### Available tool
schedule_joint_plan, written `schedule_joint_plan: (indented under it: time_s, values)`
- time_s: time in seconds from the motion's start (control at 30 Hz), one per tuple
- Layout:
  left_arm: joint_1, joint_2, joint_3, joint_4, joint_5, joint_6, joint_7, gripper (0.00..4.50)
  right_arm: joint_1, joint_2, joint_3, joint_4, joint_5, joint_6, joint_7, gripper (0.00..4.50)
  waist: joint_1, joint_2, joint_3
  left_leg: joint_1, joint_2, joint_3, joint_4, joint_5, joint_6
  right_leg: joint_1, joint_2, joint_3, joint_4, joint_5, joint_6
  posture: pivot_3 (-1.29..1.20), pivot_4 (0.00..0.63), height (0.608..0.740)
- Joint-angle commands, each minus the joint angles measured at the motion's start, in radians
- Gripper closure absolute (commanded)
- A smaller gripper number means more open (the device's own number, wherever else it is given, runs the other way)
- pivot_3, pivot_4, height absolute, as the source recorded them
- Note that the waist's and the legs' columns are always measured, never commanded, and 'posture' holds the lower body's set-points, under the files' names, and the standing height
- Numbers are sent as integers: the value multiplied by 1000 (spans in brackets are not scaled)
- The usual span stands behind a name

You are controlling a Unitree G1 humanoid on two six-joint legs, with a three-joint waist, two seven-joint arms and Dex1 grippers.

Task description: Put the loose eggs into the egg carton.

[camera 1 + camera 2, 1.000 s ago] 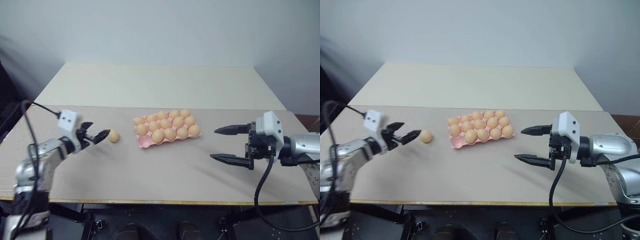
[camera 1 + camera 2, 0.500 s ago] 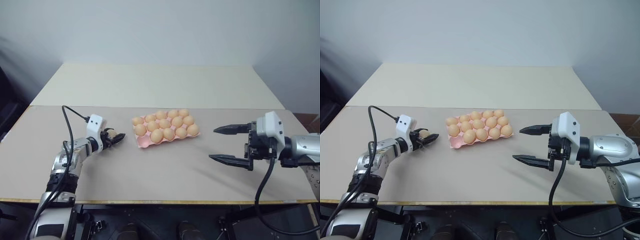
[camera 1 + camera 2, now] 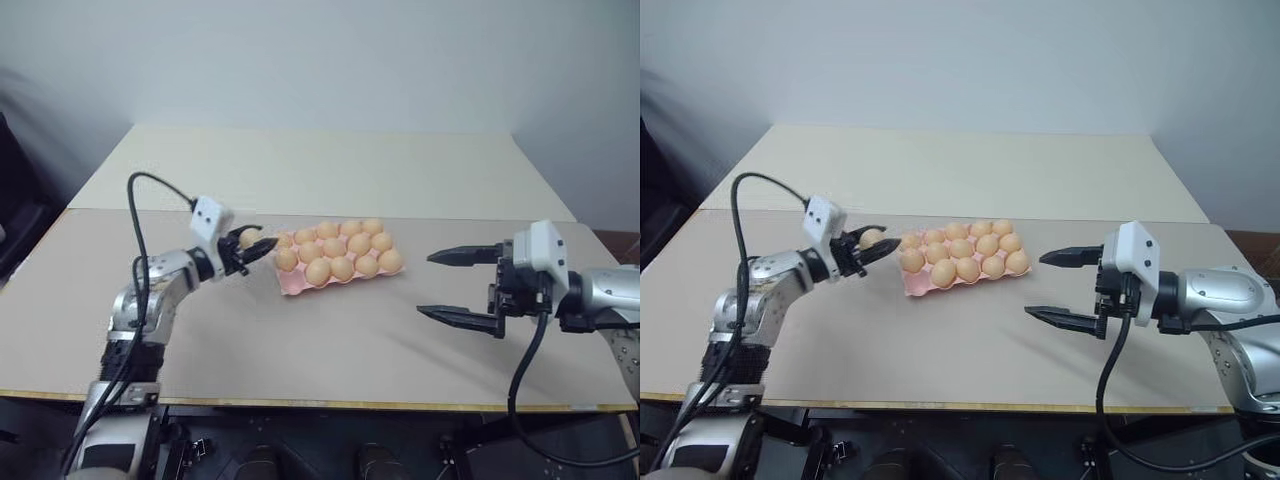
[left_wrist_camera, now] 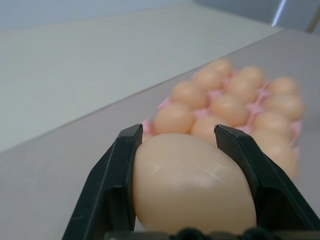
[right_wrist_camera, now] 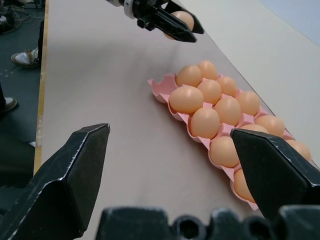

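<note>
Presently we note the left gripper clamped on a loose egg at centre-left of frame, just beside the egg carton (nearly full); right gripper jaws wide apart.
</note>
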State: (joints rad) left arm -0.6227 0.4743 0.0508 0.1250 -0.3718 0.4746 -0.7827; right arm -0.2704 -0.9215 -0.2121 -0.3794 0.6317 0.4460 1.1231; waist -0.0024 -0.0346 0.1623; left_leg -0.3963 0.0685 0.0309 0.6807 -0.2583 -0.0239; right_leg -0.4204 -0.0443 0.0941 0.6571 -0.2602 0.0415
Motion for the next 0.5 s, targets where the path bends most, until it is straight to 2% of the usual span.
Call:
schedule_joint_plan:
  time_s: [0.03, 0.13, 0.37, 0.4, 0.5]
  values:
    - [3, -30, -60, -26, 0, 7, -33, 2419, -4, 1, -24, -24, 11, -9, -10, 0, 0, 0, 0, 0, 0, 0, 0, 0, 0, 0, 0, 0, 0, 0, 0, 0, 150, 740]
    - [11, -44, -84, -21, 11, 11, -35, 2419, 12, -1, -37, -39, 17, -5, -20, 0, -9, 0, 0, 0, 0, 0, 0, 0, 0, -1, 0, 0, 0, 0, 0, 0, 150, 740]
    - [22, -31, -90, -13, 17, 11, -57, 187, 38, -7, -61, -60, 27, 2, -38, 0, -11, 0, 0, 0, 0, 0, 0, 0, 0, 0, 0, 0, 0, 0, 0, 0, 150, 740]
    - [19, -29, -88, -12, 16, 12, -57, 31, 38, -7, -61, -61, 27, 2, -40, 0, -11, 0, 0, 0, 0, 0, 0, 0, 0, 0, 0, 0, 0, 0, 0, 0, 150, 740]
    - [2, -28, -55, -19, -4, 23, -43, 31, 39, -7, -60, -61, 27, 1, -42, 0, -10, 0, 0, 0, 0, 0, 0, 0, 0, 0, 0, 0, 0, 0, 0, 0, 150, 740]
